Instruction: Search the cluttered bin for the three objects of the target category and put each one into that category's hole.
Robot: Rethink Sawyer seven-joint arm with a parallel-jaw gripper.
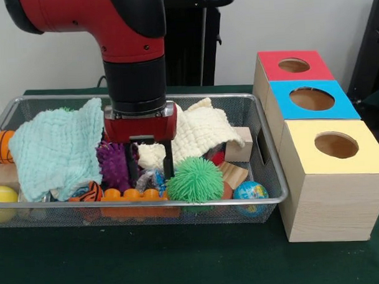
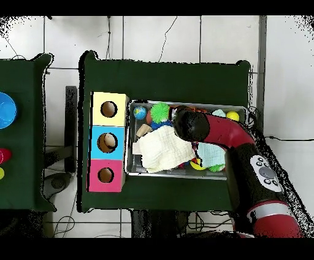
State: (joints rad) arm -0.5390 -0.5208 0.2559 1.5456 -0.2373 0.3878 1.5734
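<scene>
Our gripper hangs low in the bin, jaws open around a small shiny toy beside the green spiky ball. We should squeeze gently, lift straight up, then go to the hole past the bin's end.

The tabletop is covered in dark green cloth and carries two kinds of things: the bin, a long shallow wire-mesh basket with a metal rim, and a row of three pale wooden boxes just beside the bin's end. In the front view the yellow-topped box stands nearest, the blue-topped box sits behind it, touching, with the hole in its top, and the red-topped box is farthest
</scene>
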